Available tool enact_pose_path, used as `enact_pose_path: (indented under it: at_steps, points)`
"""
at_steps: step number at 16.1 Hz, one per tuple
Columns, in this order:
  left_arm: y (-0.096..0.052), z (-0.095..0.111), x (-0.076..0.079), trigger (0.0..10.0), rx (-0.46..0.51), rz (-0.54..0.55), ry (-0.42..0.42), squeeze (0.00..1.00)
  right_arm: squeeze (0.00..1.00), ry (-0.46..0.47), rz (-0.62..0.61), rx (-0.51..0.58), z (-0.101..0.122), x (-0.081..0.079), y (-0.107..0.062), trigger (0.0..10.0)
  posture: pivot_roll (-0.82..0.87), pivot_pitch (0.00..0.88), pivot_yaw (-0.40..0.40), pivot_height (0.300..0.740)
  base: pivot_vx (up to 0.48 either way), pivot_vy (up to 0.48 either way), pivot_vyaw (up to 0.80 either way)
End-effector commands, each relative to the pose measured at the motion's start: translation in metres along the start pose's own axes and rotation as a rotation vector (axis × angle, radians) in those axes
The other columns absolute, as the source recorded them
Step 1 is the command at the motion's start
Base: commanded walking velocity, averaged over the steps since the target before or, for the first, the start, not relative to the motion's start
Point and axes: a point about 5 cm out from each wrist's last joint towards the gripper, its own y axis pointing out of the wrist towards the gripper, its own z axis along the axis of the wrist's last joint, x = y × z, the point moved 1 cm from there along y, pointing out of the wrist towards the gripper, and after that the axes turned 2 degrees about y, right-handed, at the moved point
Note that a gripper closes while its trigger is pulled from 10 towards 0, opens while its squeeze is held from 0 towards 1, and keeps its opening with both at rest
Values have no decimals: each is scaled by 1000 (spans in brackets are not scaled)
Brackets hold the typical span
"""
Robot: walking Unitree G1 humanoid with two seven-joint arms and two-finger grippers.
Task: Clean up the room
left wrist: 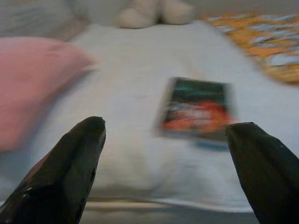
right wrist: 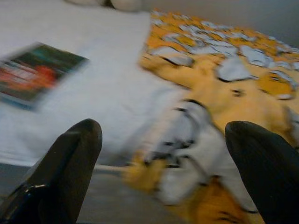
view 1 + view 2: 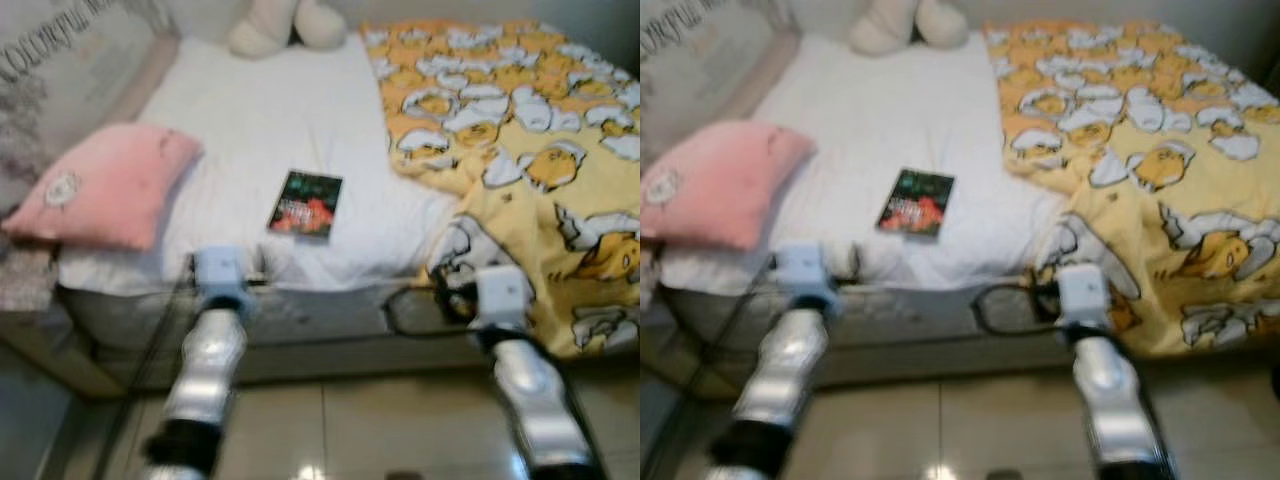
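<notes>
A dark book (image 3: 306, 204) with a red and green cover lies flat on the white sheet (image 3: 270, 120) near the bed's front edge. It also appears in the left wrist view as the book (image 1: 196, 108), beyond my open left gripper (image 1: 166, 133). My left arm (image 3: 215, 340) reaches toward the bed edge below the book. A yellow patterned blanket (image 3: 520, 130) covers the bed's right side and hangs over its front. My right gripper (image 2: 163, 130) is open, facing the blanket's hanging corner (image 2: 196, 140). A pink pillow (image 3: 105, 185) rests on the left of the bed.
A cream plush toy (image 3: 285, 22) sits at the head of the bed. A black cable loop (image 3: 420, 305) hangs at the bed's front edge beside my right arm (image 3: 525, 370). A grey headboard or wall panel (image 3: 60, 70) runs along the left. Tiled floor (image 3: 380, 430) lies below.
</notes>
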Motion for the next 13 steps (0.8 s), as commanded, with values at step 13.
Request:
enact_pose_path:
  at_steps: [13]
  points:
    - [9,17,2,10000,49,-31,-44,0,0,53,86,38,4,-19,0,10000,-220,0,68,740,476,0,0]
